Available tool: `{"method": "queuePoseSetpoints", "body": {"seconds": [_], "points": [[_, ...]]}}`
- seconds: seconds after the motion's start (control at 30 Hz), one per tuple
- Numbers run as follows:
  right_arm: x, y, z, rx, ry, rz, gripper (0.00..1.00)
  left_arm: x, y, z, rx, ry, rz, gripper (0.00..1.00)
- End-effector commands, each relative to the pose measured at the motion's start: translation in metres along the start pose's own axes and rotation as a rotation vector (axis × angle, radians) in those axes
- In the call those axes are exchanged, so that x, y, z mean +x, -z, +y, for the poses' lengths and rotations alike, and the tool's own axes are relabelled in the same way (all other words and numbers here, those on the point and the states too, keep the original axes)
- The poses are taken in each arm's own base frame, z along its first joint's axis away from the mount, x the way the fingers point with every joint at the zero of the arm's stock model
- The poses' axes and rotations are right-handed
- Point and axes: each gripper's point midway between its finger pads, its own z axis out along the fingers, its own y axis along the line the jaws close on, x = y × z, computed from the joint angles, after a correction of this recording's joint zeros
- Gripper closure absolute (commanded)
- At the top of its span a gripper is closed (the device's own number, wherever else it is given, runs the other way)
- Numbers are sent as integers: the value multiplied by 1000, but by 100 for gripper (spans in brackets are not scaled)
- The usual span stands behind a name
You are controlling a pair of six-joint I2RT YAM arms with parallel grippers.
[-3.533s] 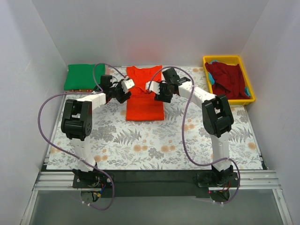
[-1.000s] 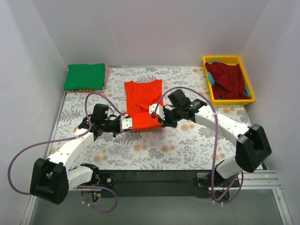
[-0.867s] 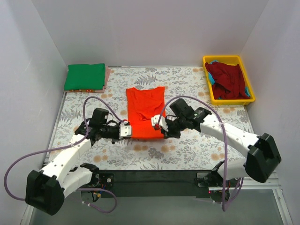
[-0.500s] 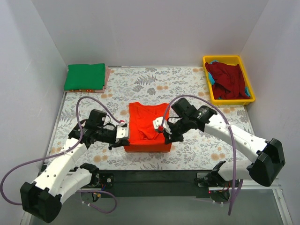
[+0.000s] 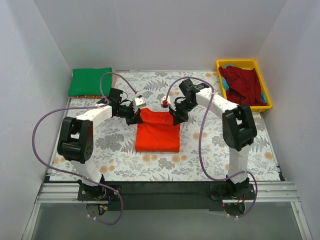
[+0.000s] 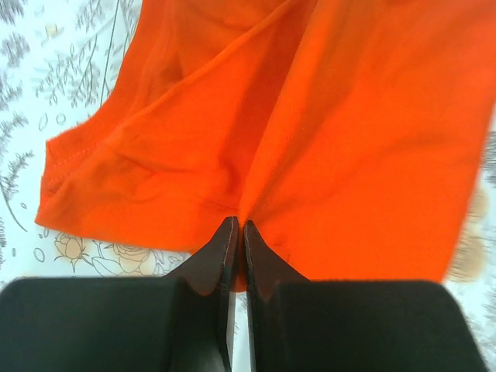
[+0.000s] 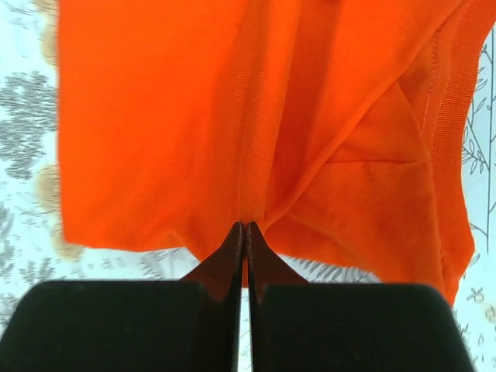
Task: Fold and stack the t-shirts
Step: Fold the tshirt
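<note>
The bright orange-red t-shirt lies folded over on the flowered table top, mid-table. My left gripper is shut on its far left corner, and my right gripper is shut on its far right corner. In the left wrist view the black fingertips pinch a ridge of orange cloth. The right wrist view shows the same: my gripper nips a fold of the orange cloth. A green t-shirt lies folded at the far left corner. A dark red t-shirt is heaped in the tray.
The yellow plastic tray stands at the far right corner, with a bit of blue cloth under the dark red heap. White walls close in the table on three sides. Purple cables loop from both arms.
Both grippers dragged the orange-red shirt's edge toward the near side, then carried it back toward the far side. The shirt now lies doubled over, shorter than before.
</note>
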Motion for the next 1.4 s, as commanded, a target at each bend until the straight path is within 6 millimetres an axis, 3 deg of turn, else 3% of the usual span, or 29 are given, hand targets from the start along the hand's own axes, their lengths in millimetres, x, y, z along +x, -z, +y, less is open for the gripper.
{"method": "queuePoseSetpoints", "body": {"seconds": [0.0, 0.07, 0.17, 0.2, 0.3, 0.33, 0.4, 0.43, 0.5, 0.53, 0.57, 0.6, 0.63, 0.67, 0.7, 0.73, 0.8, 0.9, 1.03, 1.13, 1.27, 1.37], "points": [[3, -11, -21, -15, 14, 11, 99, -7, -8, 28, -48, -45, -25, 100], [13, -25, -25, -35, -19, 18, 99, 6, -15, 29, -43, -13, -9, 100], [21, -36, -16, -67, -87, 11, 99, 20, -18, 12, -25, 9, 17, 99], [29, -41, -6, -83, -110, 16, 99, 36, -20, -3, -5, 25, 46, 99], [28, -44, 16, -83, -128, -10, 99, 40, -16, -32, 7, -10, 65, 99], [41, -54, 39, -122, -160, 10, 99, 53, -16, -51, 36, 17, 83, 99], [38, -52, 59, -122, -172, 0, 99, 46, -10, -71, 47, -11, 67, 99], [45, -59, 81, -165, -191, 14, 99, 59, -9, -88, 74, 16, 88, 99], [36, -54, 99, -173, -203, -10, 99, 58, -5, -106, 87, 21, 83, 98], [34, -53, 108, -189, -219, -24, 99, 50, 1, -115, 92, 15, 55, 97], [32, -53, 116, -204, -238, -28, 99, 54, 3, -125, 108, 39, 58, 94], [25, -47, 118, -199, -249, -47, 93, 51, 6, -128, 107, 43, 49, 83], [19, -41, 119, -196, -293, -61, 78, 43, 12, -134, 108, 33, 30, 76], [8, -33, 114, -174, -283, -90, 72, 37, 15, -134, 103, 31, 15, 71], [1, -26, 109, -159, -294, -112, 67, 30, 19, -134, 96, 16, 1, 59], [-5, -16, 101, -139, -332, -142, 60, 18, 23, -136, 94, -14, -32, 57], [-27, 0, 83, -102, -360, -199, 58, -1, 28, -134, 88, -53, -74, 55], [-45, 6, 70, -127, -421, -252, 64, -26, 26, -131, 109, -79, -113, 55], [-55, -9, 64, -228, -518, -300, 80, -31, 4, -133, 145, -125, -97, 55], [-56, -22, 55, -272, -581, -311, 85, -35, -11, -131, 143, -102, -94, 57], [-54, -40, 49, -307, -620, -294, 88, -27, -33, -146, 194, -116, -43, 59], [-53, -54, 56, -350, -641, -278, 88, -12, -48, -150, 201, -127, 9, 59]]}}
